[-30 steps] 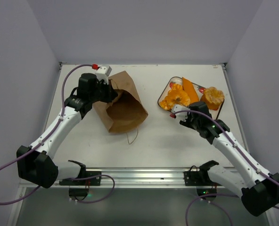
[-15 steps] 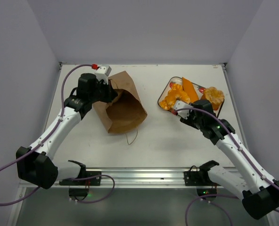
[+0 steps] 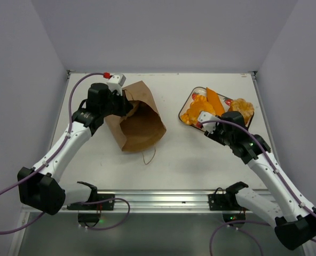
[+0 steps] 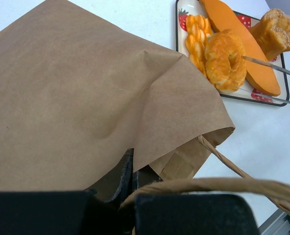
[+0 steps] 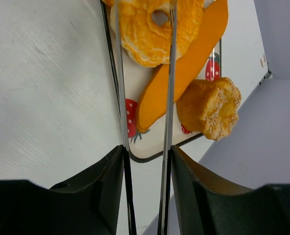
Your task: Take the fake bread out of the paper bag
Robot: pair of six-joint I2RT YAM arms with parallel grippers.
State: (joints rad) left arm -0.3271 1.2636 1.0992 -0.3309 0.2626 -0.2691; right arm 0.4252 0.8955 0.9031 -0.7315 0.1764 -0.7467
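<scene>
We see the left gripper [image 4: 132, 174] pinched tight on the rim of the paper bag [image 4: 86, 98], which rests on the table [image 3: 184, 154] with its mouth gaping toward the arms. Our right gripper [image 5: 146, 155] is clamped around metal tongs [image 5: 170, 98], whose blades stand parted over the ring loaf [image 5: 155, 27]. The fake bread [image 3: 205, 108] we can see lies on the strawberry-print tray [image 5: 135, 144], well apart from the bag: baguette [image 5: 184, 73], braid [image 4: 196, 36], ring, and a knobbly roll [image 5: 211, 107] at its corner.
</scene>
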